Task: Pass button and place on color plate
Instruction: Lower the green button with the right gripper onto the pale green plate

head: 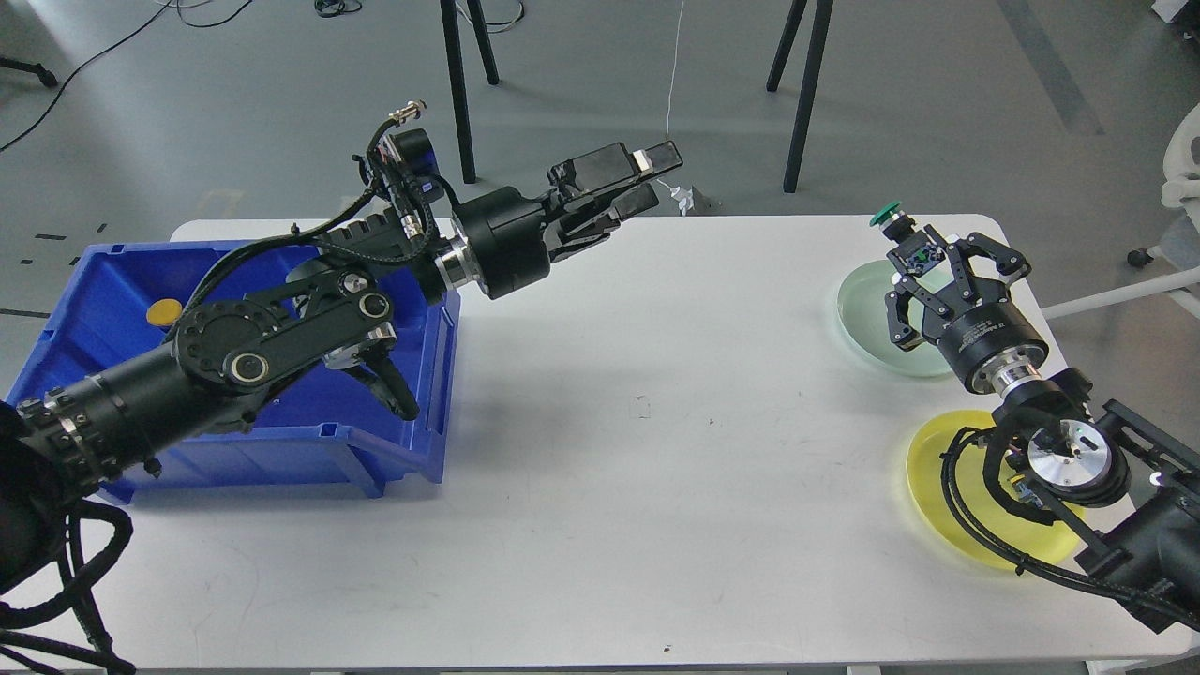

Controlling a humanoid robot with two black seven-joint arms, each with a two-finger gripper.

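A green-capped button (886, 216) with a black body is held in my right gripper (923, 251), which is shut on it. The gripper hovers over the far edge of the pale green plate (862, 314) at the table's right. A yellow plate (937, 511) lies nearer me, partly under my right arm. My left gripper (649, 180) is open and empty, raised above the table's far edge near the middle. A yellow button (167, 311) lies in the blue bin (281, 450) at the left.
The white table (656, 450) carries the bin at the left and both plates at the right. My left arm crosses over the bin and hides much of its inside. Black stand legs (459, 94) stand on the floor beyond the table.
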